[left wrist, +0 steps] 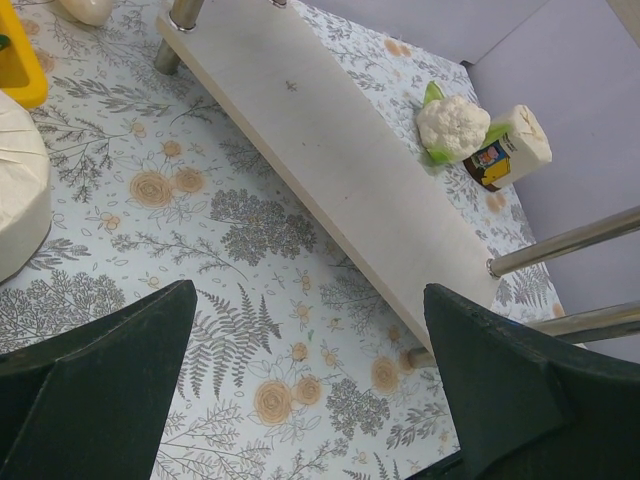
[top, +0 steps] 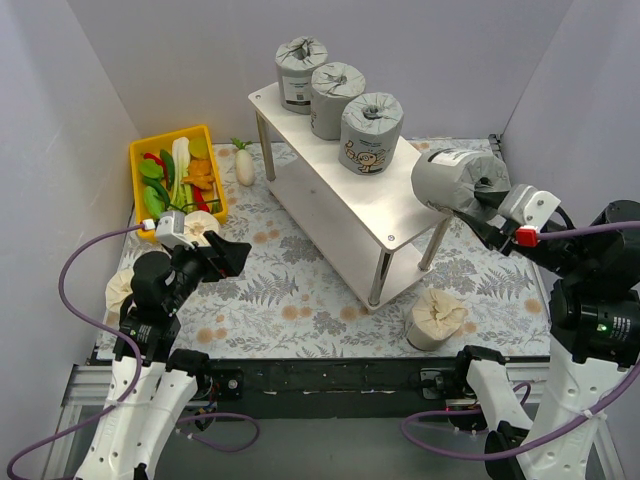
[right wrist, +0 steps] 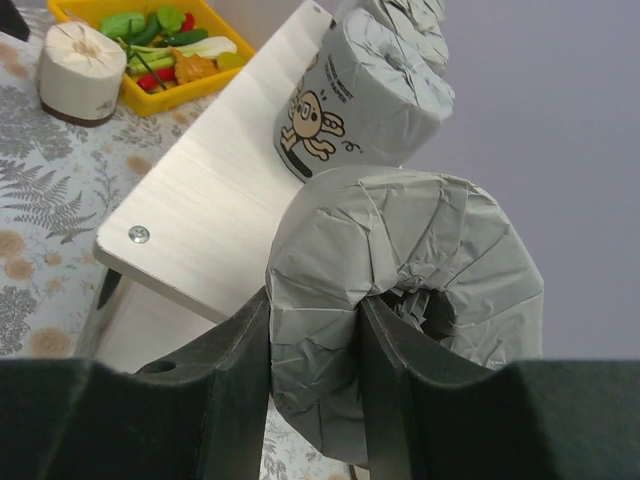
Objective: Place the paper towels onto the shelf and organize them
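The grey roll (top: 455, 180) you are carrying hangs tipped on its side in the air, just off the right end of the shelf (top: 340, 190) top and about level with that board. Your right gripper (top: 478, 205) is nearly closed on it. It pinches the wall near the twisted end, one finger seemingly in the core hollow and the other outside. Judge the roll light and soft: its crinkled wrap dents under the fingers (right wrist: 240, 385), so it should squash rather than slip. Such a one-sided pinch may let it swing or sag as you stand it upright, and a hold across the whole drum would be steadier. Three grey rolls (top: 337, 100) stand in a row on the smooth pale board, the nearest printed with a cartoon, with bare board beside them at the near end. A cream roll (top: 436, 318) sits on the fern-printed mat (top: 300, 290) by a thin metal shelf leg. Your left gripper (top: 225, 255) is spread wide over the mat, holding nothing.
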You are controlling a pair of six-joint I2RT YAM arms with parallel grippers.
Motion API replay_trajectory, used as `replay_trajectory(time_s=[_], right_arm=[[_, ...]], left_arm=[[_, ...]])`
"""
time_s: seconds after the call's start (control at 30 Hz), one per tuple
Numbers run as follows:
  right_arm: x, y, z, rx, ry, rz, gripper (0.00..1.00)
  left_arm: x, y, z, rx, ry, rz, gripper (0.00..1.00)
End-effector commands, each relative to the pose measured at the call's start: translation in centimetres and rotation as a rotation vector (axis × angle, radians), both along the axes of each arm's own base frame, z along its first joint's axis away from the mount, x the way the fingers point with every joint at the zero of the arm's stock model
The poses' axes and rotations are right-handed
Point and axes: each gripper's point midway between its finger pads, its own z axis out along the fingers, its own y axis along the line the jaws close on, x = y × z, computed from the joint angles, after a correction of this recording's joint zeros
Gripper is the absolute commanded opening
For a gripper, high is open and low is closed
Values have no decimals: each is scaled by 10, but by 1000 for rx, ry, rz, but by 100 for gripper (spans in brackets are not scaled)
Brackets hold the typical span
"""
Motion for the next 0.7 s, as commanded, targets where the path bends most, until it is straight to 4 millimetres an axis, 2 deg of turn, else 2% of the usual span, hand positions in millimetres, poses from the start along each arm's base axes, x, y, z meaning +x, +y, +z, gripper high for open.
replay_trajectory(time_s=[0.0, 0.17, 0.33, 0.53, 0.67], right_arm=[[-21, 17, 25, -15, -88, 128, 44], [-26, 22, 25, -7, -88, 169, 47], [-21, 22, 25, 6, -82, 184, 45], [-10, 26, 13, 23, -54, 242, 44], [-6, 26, 15, 23, -80, 257, 52]], left_arm=[[1, 1, 3, 4, -10, 9, 98], [1, 2, 2, 4, -6, 13, 98], [1, 2, 2, 4, -8, 15, 98], [0, 3, 4, 3, -15, 19, 98], [1, 4, 4, 4, -16, 25, 98]])
